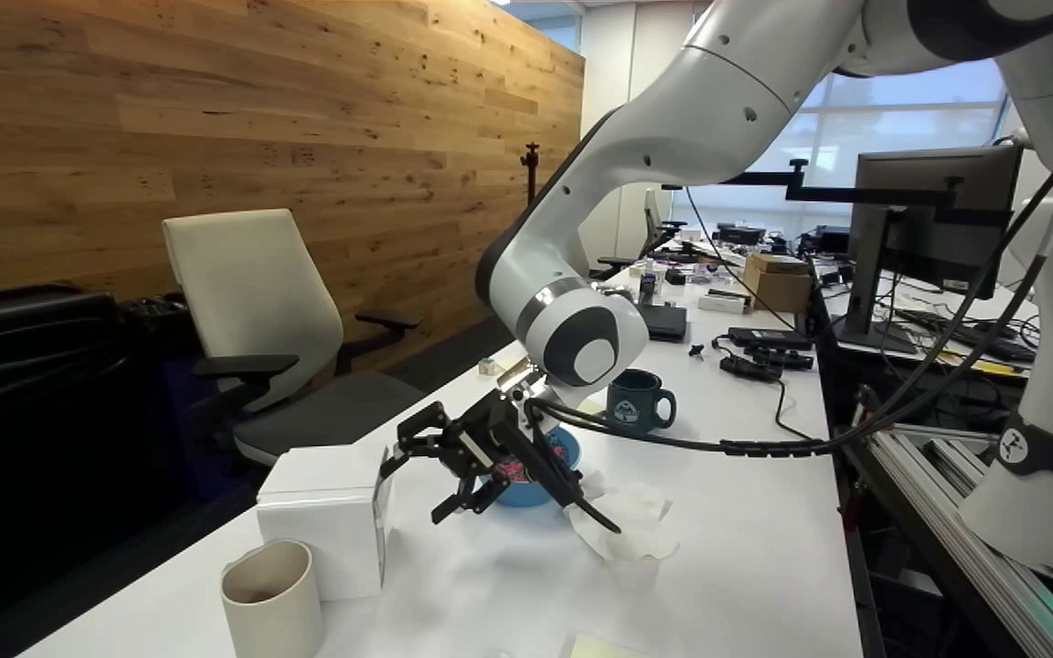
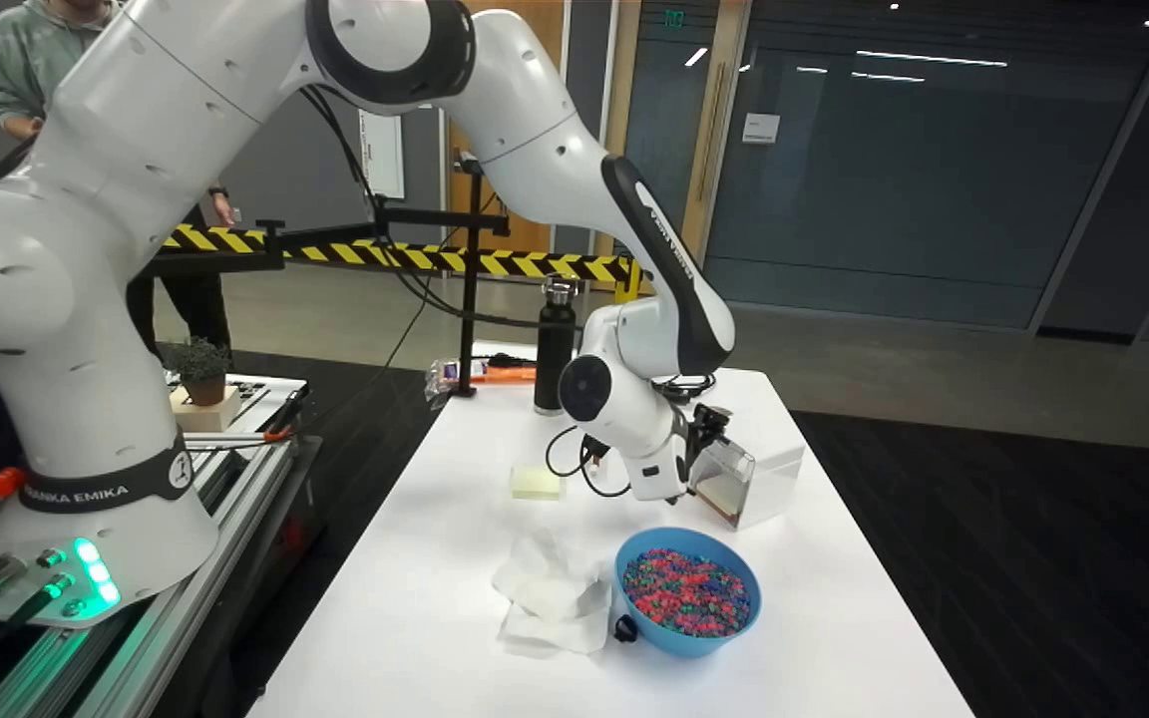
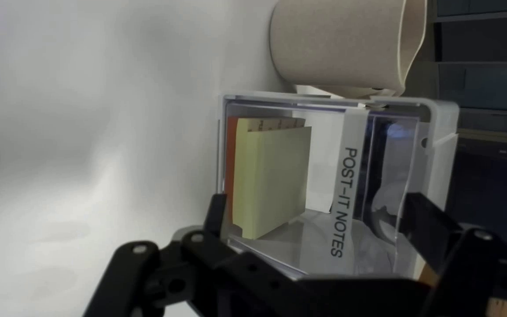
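While the pincer gapes, white box (notes inside) near, beige cup beside

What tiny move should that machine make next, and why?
I'd probably ease the end effector slightly toward the box, slowly: it stands open with nothing held, and the wrist view shows its fingers on either side of the label, with yellow notes inside the box. Whether the fingers already touch it isn't clear, hence the care.
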`<state>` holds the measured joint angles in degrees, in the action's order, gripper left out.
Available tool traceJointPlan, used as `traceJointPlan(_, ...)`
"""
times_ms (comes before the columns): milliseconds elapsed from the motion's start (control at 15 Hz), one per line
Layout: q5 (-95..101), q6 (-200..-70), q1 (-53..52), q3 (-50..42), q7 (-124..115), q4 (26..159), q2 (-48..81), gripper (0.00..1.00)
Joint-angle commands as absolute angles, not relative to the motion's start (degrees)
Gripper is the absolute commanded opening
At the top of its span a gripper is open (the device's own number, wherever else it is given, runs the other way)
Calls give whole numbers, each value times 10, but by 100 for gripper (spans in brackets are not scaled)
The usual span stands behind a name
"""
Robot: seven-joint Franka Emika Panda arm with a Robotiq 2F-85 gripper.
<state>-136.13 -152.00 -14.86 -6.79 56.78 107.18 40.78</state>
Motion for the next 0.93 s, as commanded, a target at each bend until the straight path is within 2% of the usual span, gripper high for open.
traceJointPlan(0,-1364,-1532,-152,-69,540,1058,425,100)
traceJointPlan(867,-1357,-1526,-153,-70,512,1064,427,100)
